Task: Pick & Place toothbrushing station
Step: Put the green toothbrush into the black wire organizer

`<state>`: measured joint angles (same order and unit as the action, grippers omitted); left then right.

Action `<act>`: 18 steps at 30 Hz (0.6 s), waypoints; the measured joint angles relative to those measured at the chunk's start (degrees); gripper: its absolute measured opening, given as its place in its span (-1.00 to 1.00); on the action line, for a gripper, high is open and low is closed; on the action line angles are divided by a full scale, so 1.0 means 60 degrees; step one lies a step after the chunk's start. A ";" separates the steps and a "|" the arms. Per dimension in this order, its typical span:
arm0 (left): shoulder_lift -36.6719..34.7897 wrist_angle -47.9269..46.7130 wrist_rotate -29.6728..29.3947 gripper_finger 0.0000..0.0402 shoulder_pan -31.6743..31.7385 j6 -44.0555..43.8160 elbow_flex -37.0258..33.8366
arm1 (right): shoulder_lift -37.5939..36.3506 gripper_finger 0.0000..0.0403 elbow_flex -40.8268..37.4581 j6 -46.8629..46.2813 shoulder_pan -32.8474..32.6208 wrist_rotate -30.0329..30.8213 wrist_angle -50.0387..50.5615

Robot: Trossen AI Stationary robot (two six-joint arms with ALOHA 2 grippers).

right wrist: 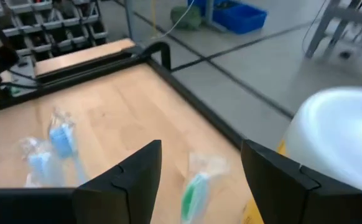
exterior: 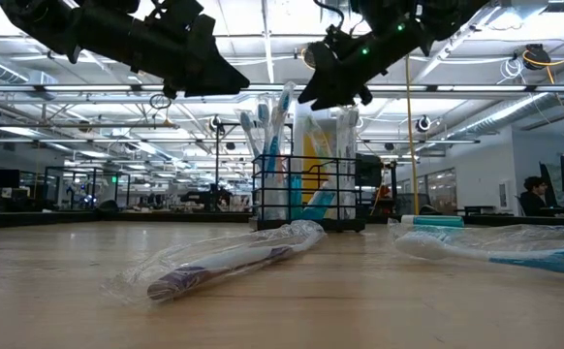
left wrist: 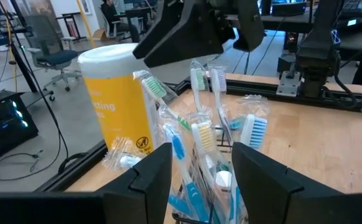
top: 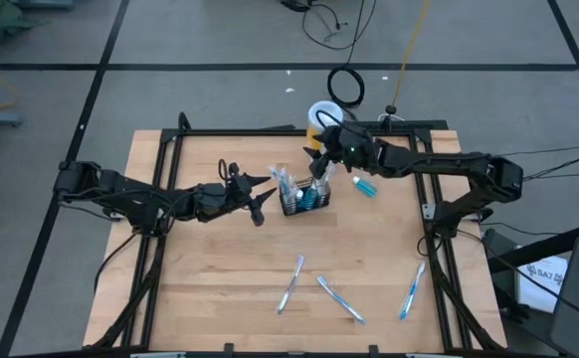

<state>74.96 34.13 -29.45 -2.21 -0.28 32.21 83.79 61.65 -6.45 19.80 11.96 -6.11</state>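
In the high view the black wire basket [top: 302,202] stands just above the middle of the wooden table [top: 210,288], packed with wrapped toothbrushes [top: 286,185] standing upright. The low view shows the same basket [exterior: 306,194] at mid-frame with the brush heads rising above its rim.

The right gripper [top: 321,165] hangs right over the basket's upper right corner, between it and the white-and-yellow canister [top: 322,115] at the table's top edge. Its fingers [right wrist: 126,180] stand well apart and hold nothing; wrapped brush heads show beneath the gap in its wrist view.

The left gripper [top: 262,200] sits just left of the basket, pointing toward it. Its fingers [left wrist: 153,177] are parted with nothing between them, and the brushes and the canister [left wrist: 116,106] lie straight ahead.

A white-capped blue bottle lies just right of the basket. Three more wrapped toothbrushes lie in the lower part of the high view: one [top: 290,284] below centre, one [top: 340,298] beside it, and one [top: 413,290] near the right edge of the table.
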 joint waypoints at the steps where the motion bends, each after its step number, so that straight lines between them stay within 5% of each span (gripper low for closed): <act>1: 0.0000 -0.0004 -0.0002 -0.13 0.0001 0.0001 0.0000 | 0.0000 0.07 0.0000 -0.0090 0.0022 -0.0033 0.0023; 18: 0.0004 -0.0134 0.0000 -0.13 -0.0001 0.0001 0.0004 | 0.0683 -0.21 0.0016 0.0427 0.0088 0.0030 0.0095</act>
<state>74.98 33.32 -29.45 -2.22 -0.28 32.23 87.89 61.74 -3.89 20.33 12.13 -5.55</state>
